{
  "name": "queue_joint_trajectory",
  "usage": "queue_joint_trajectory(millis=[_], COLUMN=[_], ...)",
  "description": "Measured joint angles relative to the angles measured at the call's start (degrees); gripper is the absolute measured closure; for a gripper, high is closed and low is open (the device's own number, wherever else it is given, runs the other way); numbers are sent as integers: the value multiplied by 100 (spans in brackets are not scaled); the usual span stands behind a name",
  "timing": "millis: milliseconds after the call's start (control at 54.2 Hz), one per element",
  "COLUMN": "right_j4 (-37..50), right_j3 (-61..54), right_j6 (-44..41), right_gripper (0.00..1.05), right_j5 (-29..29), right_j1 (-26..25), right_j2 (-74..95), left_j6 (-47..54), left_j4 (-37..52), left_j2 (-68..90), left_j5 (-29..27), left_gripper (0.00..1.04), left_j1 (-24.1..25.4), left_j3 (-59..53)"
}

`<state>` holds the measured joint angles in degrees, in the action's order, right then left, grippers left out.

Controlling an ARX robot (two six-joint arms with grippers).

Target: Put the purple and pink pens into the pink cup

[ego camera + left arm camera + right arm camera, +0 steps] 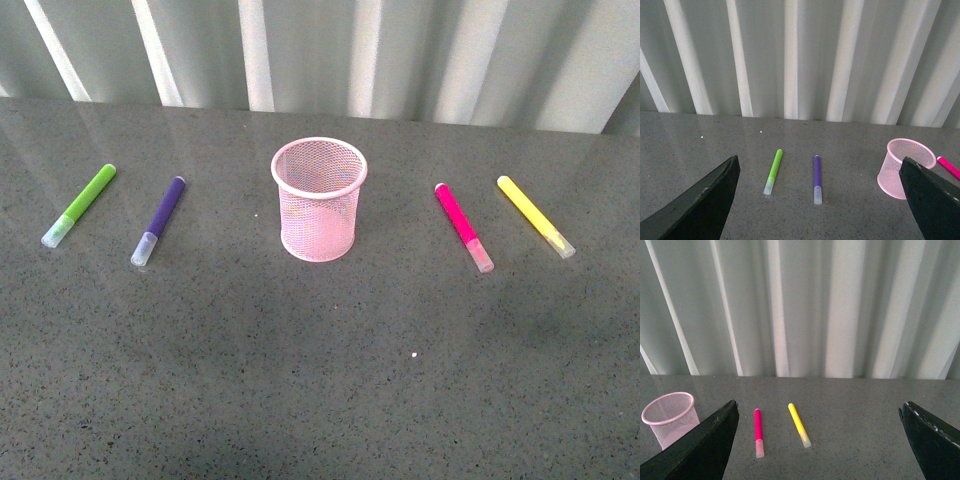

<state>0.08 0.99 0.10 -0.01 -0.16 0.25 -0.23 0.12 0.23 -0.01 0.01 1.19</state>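
The pink cup [319, 199] stands upright and empty at the table's middle. The purple pen [159, 220] lies flat to its left, and the pink pen [463, 226] lies flat to its right. Neither arm shows in the front view. In the left wrist view my left gripper [822, 200] is open and empty, high above the table, with the purple pen [817, 178] between its fingers and the cup [900, 168] beside one finger. In the right wrist view my right gripper [820, 440] is open and empty, with the pink pen [758, 432] near one finger and the cup [669, 417] at the frame's edge.
A lime-green marker [79, 205] lies left of the purple pen. A yellow marker [535, 215] lies right of the pink pen. The grey speckled table [320, 380] ends at a white corrugated wall [320, 50] behind.
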Motion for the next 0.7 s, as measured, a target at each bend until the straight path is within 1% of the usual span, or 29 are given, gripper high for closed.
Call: queue_joint_trajectory(millis=[701], right_j4=[0], right_j3=[0], right_j6=[0], right_gripper=[7], right_j5=[-2], right_j1=[0], right_j2=[0], left_j6=[-2], left_j4=[0], left_j2=[0], left_j5=[-2], left_gripper=[7], left_j1=[0], left_j3=[0])
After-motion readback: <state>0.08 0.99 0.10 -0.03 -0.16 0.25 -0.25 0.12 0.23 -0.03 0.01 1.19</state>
